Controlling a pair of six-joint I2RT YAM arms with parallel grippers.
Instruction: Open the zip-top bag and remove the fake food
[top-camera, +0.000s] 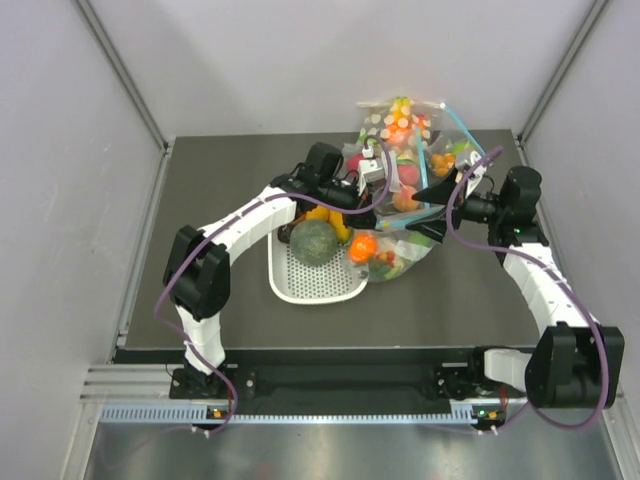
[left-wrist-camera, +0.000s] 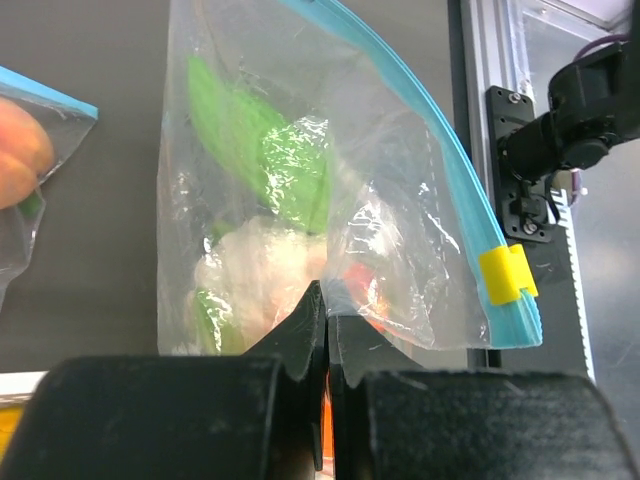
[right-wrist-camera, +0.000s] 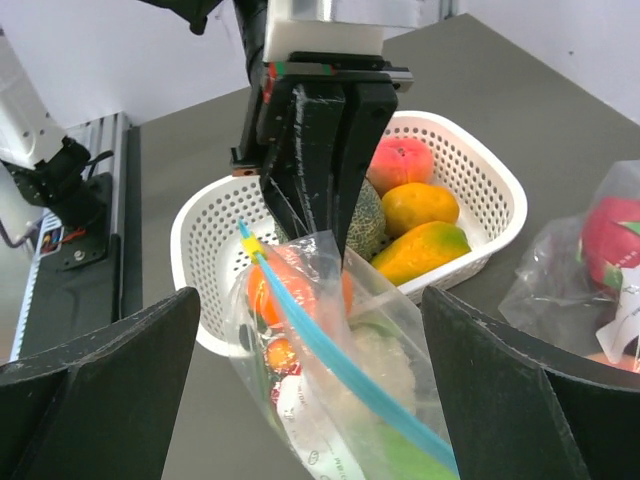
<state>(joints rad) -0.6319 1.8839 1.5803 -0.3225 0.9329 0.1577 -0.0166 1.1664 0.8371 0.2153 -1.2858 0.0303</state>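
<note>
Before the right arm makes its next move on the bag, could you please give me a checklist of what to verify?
1. Grip of the left gripper on the zip-top bag: ok, shut on its plastic.
2. Opening of the right gripper: ok, wide apart.
3. Sight of the yellow slider: ok, at one end of the zip strip.
4. Mouth open: not ok, the strip looks closed along its visible length.
5. Removal of the fake food: not ok, it is inside the bag.

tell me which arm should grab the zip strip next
Right. The right claw is open and facing the zip strip, while the left claw is shut on the zip-top bag, so it is busy.
</note>
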